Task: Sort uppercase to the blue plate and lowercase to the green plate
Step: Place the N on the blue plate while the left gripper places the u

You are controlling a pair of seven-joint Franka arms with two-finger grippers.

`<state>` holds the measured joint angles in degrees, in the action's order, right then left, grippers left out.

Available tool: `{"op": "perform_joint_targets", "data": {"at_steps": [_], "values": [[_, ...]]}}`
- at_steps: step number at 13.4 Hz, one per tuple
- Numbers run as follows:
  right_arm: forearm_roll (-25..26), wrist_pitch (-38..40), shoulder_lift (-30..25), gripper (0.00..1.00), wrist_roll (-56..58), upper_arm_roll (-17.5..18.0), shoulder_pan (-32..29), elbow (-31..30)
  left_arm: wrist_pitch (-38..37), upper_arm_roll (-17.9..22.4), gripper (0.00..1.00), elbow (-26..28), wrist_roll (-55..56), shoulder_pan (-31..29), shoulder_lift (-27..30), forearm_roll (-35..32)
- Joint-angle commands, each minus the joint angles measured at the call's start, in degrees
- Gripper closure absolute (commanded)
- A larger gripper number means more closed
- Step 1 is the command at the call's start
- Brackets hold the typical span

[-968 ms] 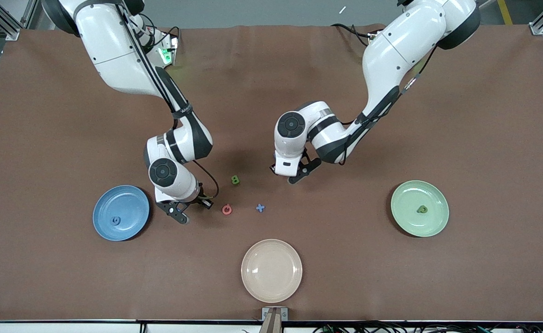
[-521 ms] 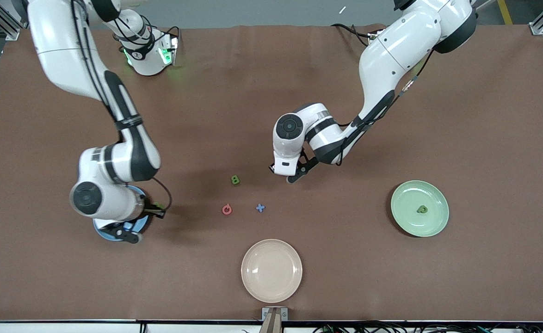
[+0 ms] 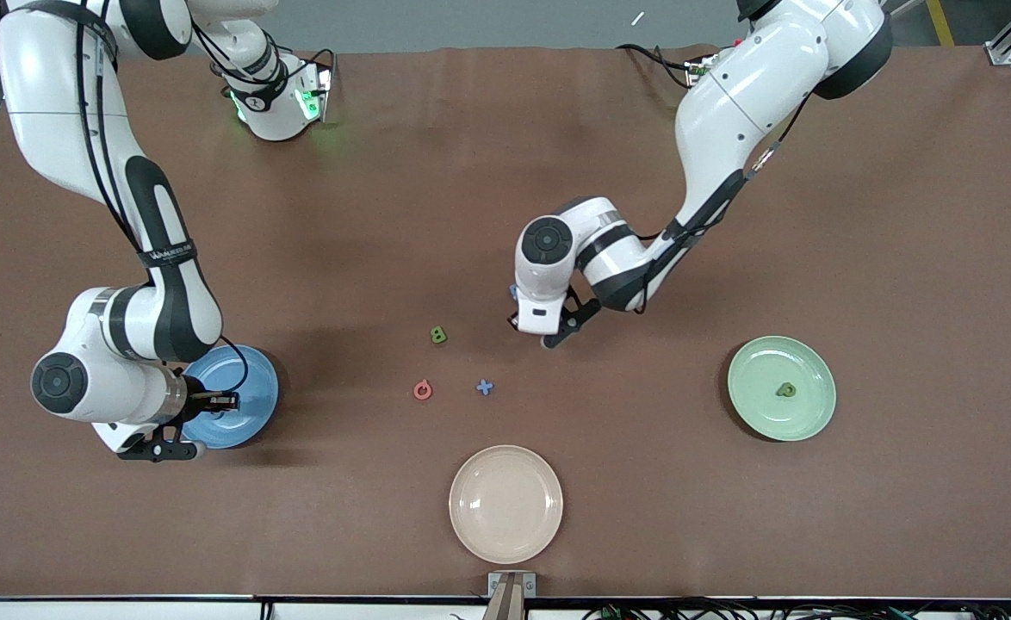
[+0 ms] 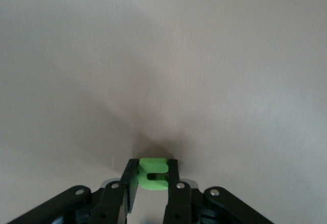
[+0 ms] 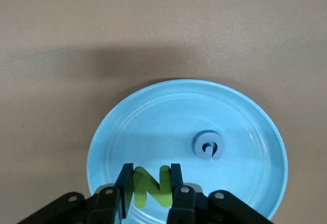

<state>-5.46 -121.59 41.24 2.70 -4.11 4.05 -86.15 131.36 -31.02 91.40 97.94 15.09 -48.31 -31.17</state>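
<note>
My right gripper [image 5: 151, 170] is shut on a green uppercase N [image 5: 149, 189] and hangs low over the blue plate [image 5: 168, 116], just inside its rim. A blue G [image 5: 208, 146] lies in that plate. In the front view the right gripper [image 3: 159, 449] is at the blue plate's [image 3: 243, 392] edge toward the right arm's end. My left gripper [image 4: 152, 169] is shut on a small green lowercase n [image 4: 151, 183], close above the bare table [image 3: 533, 332]. A green B [image 3: 438, 335], red Q [image 3: 422, 390] and blue x [image 3: 485, 387] lie mid-table. The green plate [image 3: 807, 413] holds a green p [image 3: 786, 390].
A cream plate [image 3: 505, 504] sits nearest the front camera, in the middle of the table's front edge. The brown mat [image 3: 902, 258] is bare toward the left arm's end apart from the green plate.
The right arm has swung from beside the red Q out to the blue plate, so its gripper now hangs over the plate's rim. The left arm has barely shifted.
</note>
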Motion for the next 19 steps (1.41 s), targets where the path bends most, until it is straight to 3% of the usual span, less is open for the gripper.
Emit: {"op": "perform_joint_targets", "data": {"at_steps": [1,4,9,12,15,16,17,18,19], "values": [[0.5,-0.8,0.2,0.14,1.1,1.0,-0.1,-0.4,-0.3,0.0,1.00,0.2,-3.7,-6.3,3.7,-3.5],[-0.2,0.0,-0.5,0.12,-0.4,1.4,2.7,-0.1,-0.8,-0.2,1.00,-1.0,-15.1,-13.8,4.9,-3.5],[-0.3,2.0,-1.2,0.12,-17.7,2.3,12.1,-0.6,-5.3,-0.4,1.00,-1.0,-32.5,-24.0,7.6,-3.5],[-0.3,0.7,-2.2,0.12,-24.4,8.7,12.9,-3.6,-10.7,-0.4,0.99,-0.7,-39.7,-29.2,7.9,-3.4],[-0.3,-11.2,-4.0,0.12,-29.4,14.3,13.9,-12.2,-16.6,-0.4,0.95,-0.3,-41.9,-31.5,7.6,-3.4],[-0.2,-13.0,-4.0,0.12,-30.1,14.6,14.8,-13.4,-16.6,-0.4,0.84,0.4,-41.6,-32.0,7.4,-3.1],[-0.2,-13.8,-4.0,0.12,-30.4,14.6,16.1,-14.0,-16.7,-0.4,0.60,0.7,-41.6,-32.2,7.4,-3.0],[-0.1,-14.5,-4.0,0.12,-31.2,14.6,17.0,-14.7,-16.9,-0.4,0.20,0.8,-40.7,-32.1,7.5,-2.6],[0.4,-15.1,-4.1,0.12,-32.5,14.5,18.1,-15.0,-17.4,-0.5,0.00,0.8,-40.8,-32.0,7.9,-2.5]]}}
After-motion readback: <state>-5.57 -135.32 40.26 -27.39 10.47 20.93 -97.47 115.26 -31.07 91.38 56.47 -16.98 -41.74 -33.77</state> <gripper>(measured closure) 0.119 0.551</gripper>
